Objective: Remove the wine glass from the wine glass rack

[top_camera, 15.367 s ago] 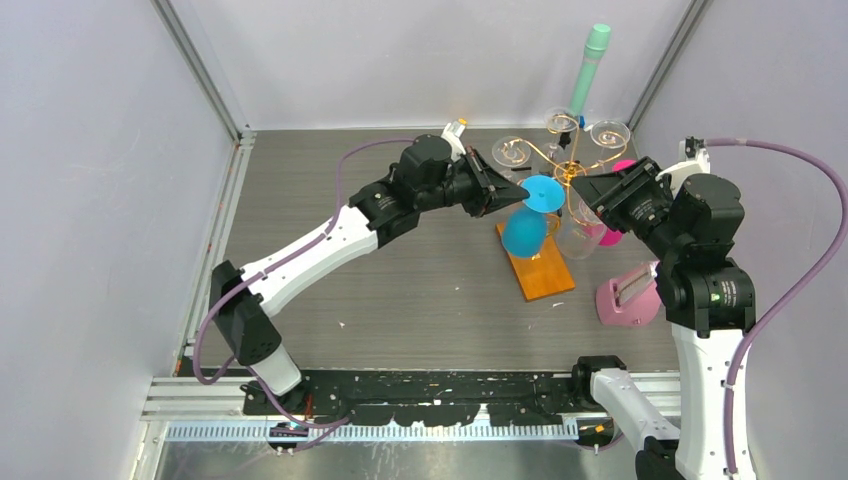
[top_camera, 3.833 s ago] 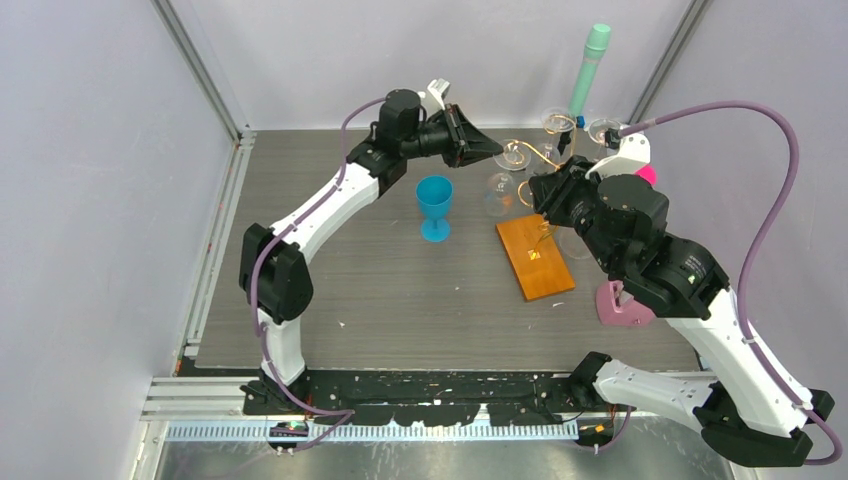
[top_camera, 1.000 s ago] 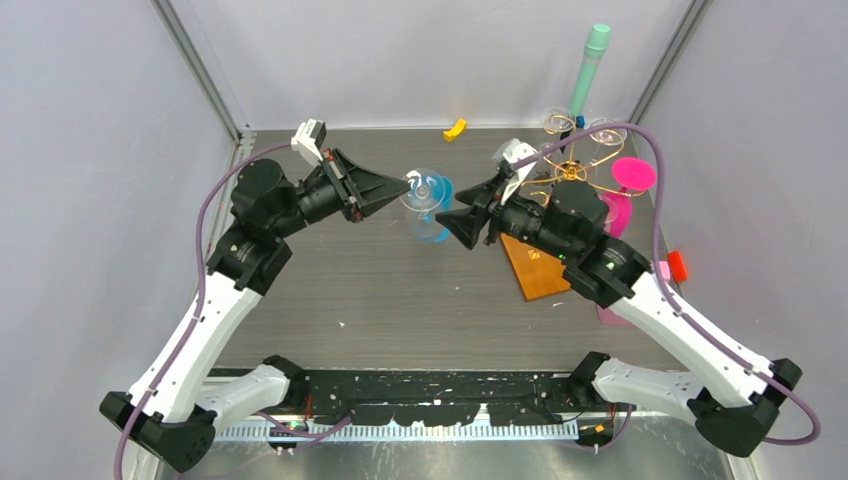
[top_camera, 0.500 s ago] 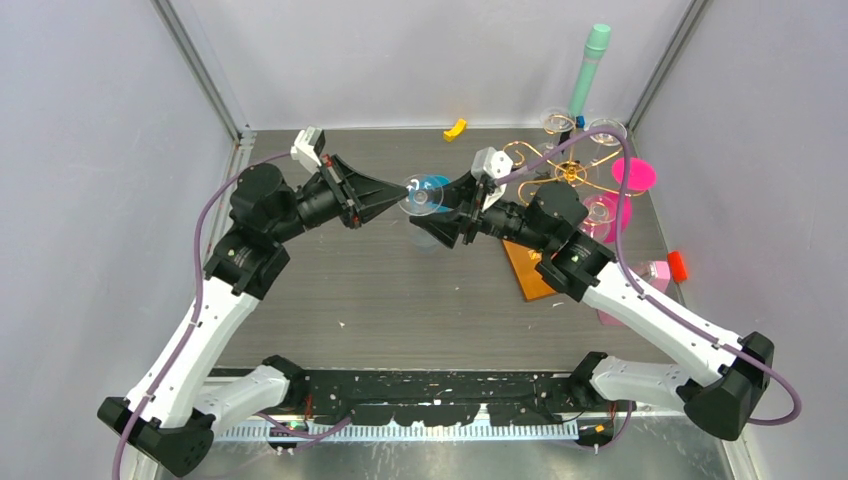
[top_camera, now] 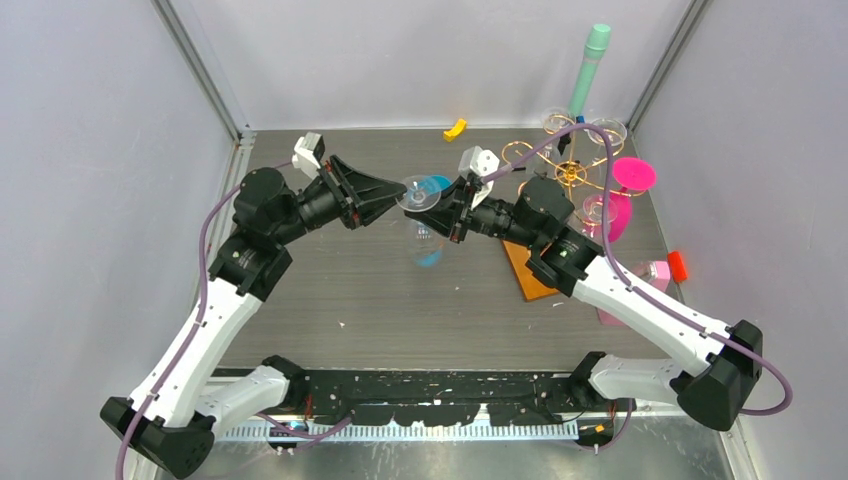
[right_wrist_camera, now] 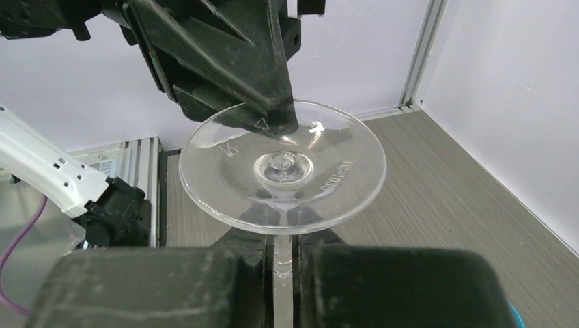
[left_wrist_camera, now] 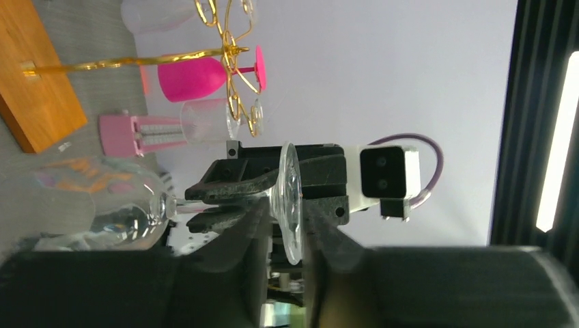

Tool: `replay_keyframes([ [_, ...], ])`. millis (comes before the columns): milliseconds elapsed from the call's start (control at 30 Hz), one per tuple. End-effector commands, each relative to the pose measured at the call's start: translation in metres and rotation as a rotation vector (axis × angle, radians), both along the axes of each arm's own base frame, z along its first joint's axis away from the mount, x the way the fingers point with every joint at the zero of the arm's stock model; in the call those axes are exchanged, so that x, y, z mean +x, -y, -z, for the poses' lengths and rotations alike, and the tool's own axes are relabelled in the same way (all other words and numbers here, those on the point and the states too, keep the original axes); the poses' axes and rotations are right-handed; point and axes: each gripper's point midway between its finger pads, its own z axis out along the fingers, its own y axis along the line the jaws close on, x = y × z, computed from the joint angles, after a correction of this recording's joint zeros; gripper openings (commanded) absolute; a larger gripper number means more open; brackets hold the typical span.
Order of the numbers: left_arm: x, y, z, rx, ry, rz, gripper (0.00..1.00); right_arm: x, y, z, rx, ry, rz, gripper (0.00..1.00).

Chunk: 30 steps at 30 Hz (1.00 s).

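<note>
The glass [top_camera: 418, 193], of clear, smooth material, was off the rack [left_wrist_camera: 37, 96] and held in the air at the centre of the top view, left of the rack. It was inverted: the flat round foot was uppermost and the rounded bowl hung toward the desk [top_camera: 350, 290], a grey wood-grain surface.

The left fingers [top_camera: 372, 192], black and wedge-shaped, were opening around the rim of the foot, one on each face of the disc.

The right fingers [left_wrist_camera: 232, 183] lay one on each side of the thin stem, just under the foot. Contact with the stem had been made.

A blue cup [top_camera: 436, 183] stood on the desk behind and below the glass.

The rack, thin gold wire with curled arms on an orange-brown wooden base, carried a pink glass [top_camera: 633, 173].
</note>
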Motion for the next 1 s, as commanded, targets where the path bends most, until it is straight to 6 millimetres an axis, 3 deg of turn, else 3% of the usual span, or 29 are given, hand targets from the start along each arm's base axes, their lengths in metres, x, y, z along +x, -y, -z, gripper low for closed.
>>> replay_keyframes([
  [0,-0.009,-0.003,-0.03,-0.052,0.127,0.008,0.4,0.002,0.006,-0.049,0.145,0.072,0.05,0.0],
  [67,-0.006,-0.005,-0.025,-0.028,0.131,-0.012,0.6,0.007,0.011,-0.056,0.199,0.06,0.09,0.0],
  [133,-0.001,-0.008,-0.013,0.02,0.126,-0.048,0.73,0.014,0.017,-0.066,0.27,0.047,0.138,0.0],
  [300,0.012,-0.025,0.021,0.127,0.115,-0.134,0.91,0.023,0.038,-0.095,0.457,-0.004,0.228,0.0],
  [433,0.013,-0.035,0.031,0.15,0.151,-0.156,0.99,0.032,0.057,-0.113,0.612,-0.095,0.306,0.0],
  [633,0.006,-0.031,0.034,0.139,0.18,-0.107,1.0,0.052,0.092,-0.125,0.909,-0.355,0.413,0.0],
  [733,0.0,-0.026,0.018,0.067,0.219,-0.068,0.98,0.056,0.099,-0.123,0.988,-0.436,0.426,0.0],
  [967,-0.013,-0.022,-0.02,-0.074,0.305,-0.012,0.81,0.058,0.104,-0.116,1.114,-0.62,0.387,0.0],
])
